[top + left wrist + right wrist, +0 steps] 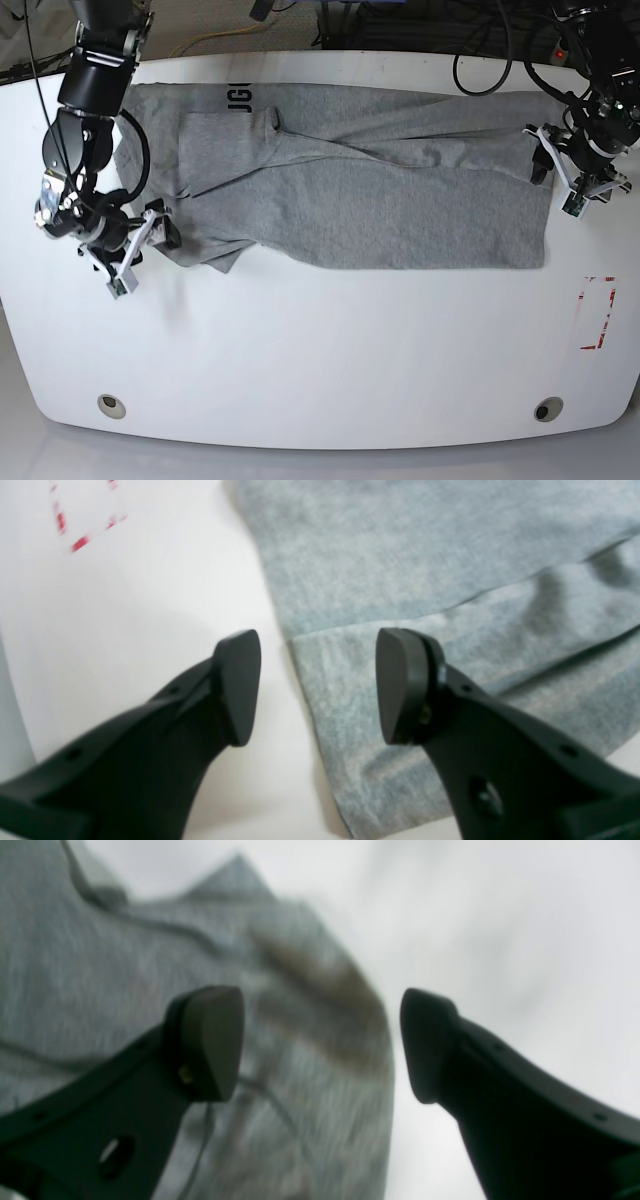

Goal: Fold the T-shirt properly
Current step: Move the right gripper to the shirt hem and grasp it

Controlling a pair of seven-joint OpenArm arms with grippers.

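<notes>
The heather-grey T-shirt (400,210) lies spread sideways across the far half of the white table (320,350), partly folded over itself, with black lettering (236,98) showing at its upper left. My left gripper (557,178) hovers at the shirt's right edge. In the left wrist view the left gripper (320,685) is open over the folded hem of the T-shirt (400,555), with nothing between its fingers. My right gripper (145,250) is at the shirt's lower left corner. In the blurred right wrist view the right gripper (320,1045) is open above rumpled cloth of the T-shirt (100,965), holding nothing.
A red dashed rectangle (598,312) is marked on the table near its right edge, and the red marks (75,530) also show in the left wrist view. Two round holes (112,405) sit near the front edge. Cables (480,60) run behind the table.
</notes>
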